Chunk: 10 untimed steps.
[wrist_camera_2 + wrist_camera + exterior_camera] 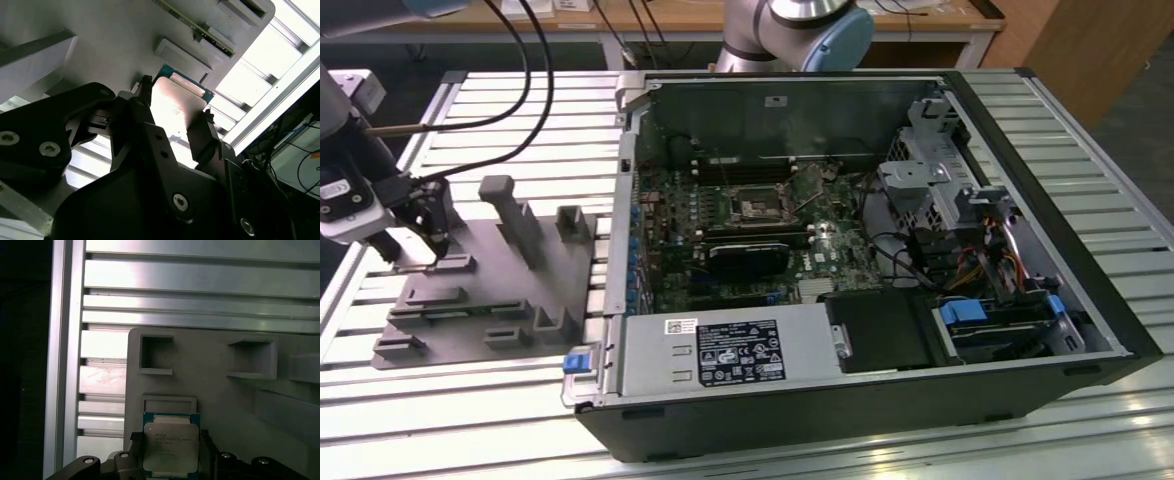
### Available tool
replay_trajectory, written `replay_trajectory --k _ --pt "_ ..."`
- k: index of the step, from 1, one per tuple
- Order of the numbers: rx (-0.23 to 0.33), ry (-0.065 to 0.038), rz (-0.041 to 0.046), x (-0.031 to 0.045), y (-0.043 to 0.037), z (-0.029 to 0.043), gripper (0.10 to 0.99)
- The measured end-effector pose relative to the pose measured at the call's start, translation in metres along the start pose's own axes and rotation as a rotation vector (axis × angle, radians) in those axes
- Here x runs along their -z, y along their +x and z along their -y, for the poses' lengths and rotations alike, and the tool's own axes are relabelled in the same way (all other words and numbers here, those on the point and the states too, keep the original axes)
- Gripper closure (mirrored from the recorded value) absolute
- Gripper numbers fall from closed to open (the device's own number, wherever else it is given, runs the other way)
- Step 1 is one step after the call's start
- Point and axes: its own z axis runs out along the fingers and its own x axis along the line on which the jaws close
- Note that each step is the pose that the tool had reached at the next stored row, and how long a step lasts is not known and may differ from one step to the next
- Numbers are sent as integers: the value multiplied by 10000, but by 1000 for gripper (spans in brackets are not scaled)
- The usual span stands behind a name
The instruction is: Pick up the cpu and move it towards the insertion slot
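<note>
The cpu (169,446) is a flat square chip with a silvery top and a green rim, and it sits between my two dark fingers (199,136) in both wrist views. My gripper (175,107) is shut on the cpu (177,97), one finger against each of two opposite edges. It is just above the grey plastic tray (215,390). In the exterior view my gripper (416,250) hangs over the tray's (480,305) far corner at that view's left. The insertion slot (757,205) is a dark square socket in a silvery bracket, on the motherboard inside the open computer case.
Upright posts (520,220) rise from the tray beside my gripper. The case wall (624,200) stands between the tray and the motherboard. A long black card (747,258), a power supply (720,350) and drive cages (927,170) crowd the case. Slatted aluminium table (480,140) all around.
</note>
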Motion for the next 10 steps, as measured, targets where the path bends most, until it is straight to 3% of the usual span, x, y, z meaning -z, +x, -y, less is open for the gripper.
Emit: replay_trajectory --k 10 --pt "1 1 -2 44 0 -1 553"
